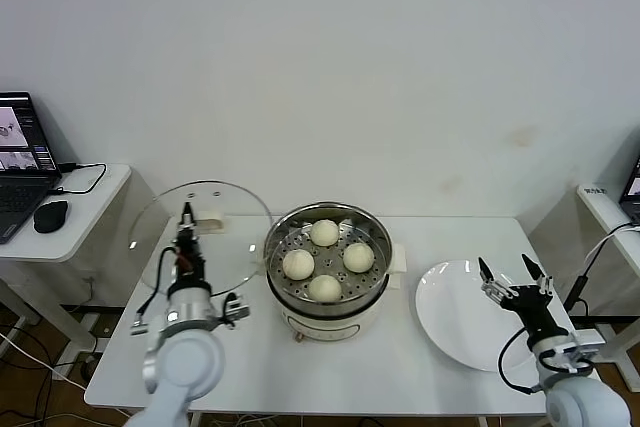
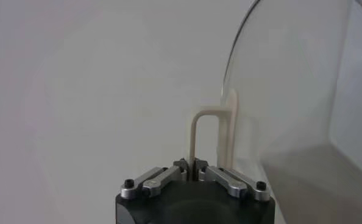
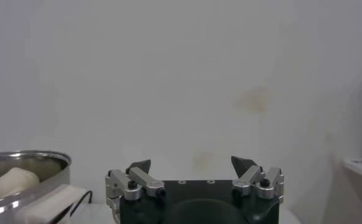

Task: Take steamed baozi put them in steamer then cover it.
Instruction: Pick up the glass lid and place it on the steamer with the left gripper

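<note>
Four steamed baozi (image 1: pixel 324 261) already sit on the perforated tray inside the steamer (image 1: pixel 325 319), so the loading half of the job looks finished. What remains is the covering. The left gripper (image 1: pixel 186 219) has its fingers pinched shut on the cream handle of the cover (image 1: pixel 230 237), and the glass lid is held up roughly flat, lifted off the table (image 1: pixel 400 367) just to the left of the pot and not yet over it. From the left wrist view the handle shows as a thin loop caught right between the closed fingertips, with the lid's curved rim beside it; how firm that pinch is I can't really judge from here.

Over on the right, the right gripper (image 1: pixel 512 278) hovers above the bare white plate (image 1: pixel 450 317) with its fingers spread wide and nothing between them; it looks idle.

To my eye nothing blocks the short path from the lid to the pot's rim. The lid still has to be brought over and centred, and the buns sit low enough that they shouldn't foul it. A laptop (image 1: pixel 22 162) and mouse (image 1: pixel 51 215) sit on a side desk (image 1: pixel 95 209), well apart from the work.
</note>
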Robot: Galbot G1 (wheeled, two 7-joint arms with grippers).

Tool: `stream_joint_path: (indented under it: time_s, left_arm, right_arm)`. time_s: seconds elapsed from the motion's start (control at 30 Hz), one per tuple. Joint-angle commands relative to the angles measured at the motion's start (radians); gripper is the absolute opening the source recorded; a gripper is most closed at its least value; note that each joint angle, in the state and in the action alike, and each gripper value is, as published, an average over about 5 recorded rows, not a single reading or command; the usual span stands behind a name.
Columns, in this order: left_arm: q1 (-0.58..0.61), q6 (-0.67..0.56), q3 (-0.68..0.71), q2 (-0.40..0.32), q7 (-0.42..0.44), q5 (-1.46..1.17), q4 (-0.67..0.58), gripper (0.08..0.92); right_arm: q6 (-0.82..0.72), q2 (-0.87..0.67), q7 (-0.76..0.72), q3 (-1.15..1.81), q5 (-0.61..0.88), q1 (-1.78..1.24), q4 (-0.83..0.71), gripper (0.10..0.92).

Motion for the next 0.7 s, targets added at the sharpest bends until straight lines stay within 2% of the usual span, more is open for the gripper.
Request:
stream_joint_path:
  time_s: [0.03, 0.47, 0.7]
  left_arm:
    - [-0.184, 0.019, 0.233, -0.157, 0.074, 0.085, 0.081, 0.134]
    - [-0.220, 0.021, 0.353, -0.305, 0.115, 0.086, 0.183, 0.134]
    - [-0.214, 0.021, 0.362, -0.345, 0.105, 0.091, 0.238, 0.134]
  right_arm:
    - [-0.007, 0.017, 0.001, 0.000, -0.017, 0.002, -0.002, 0.823]
    - [-0.007, 0.020, 0.000, 0.008, -0.022, 0.002, -0.014, 0.823]
    - [-0.004, 0.020, -0.002, 0.011, -0.024, 0.003, -0.016, 0.823]
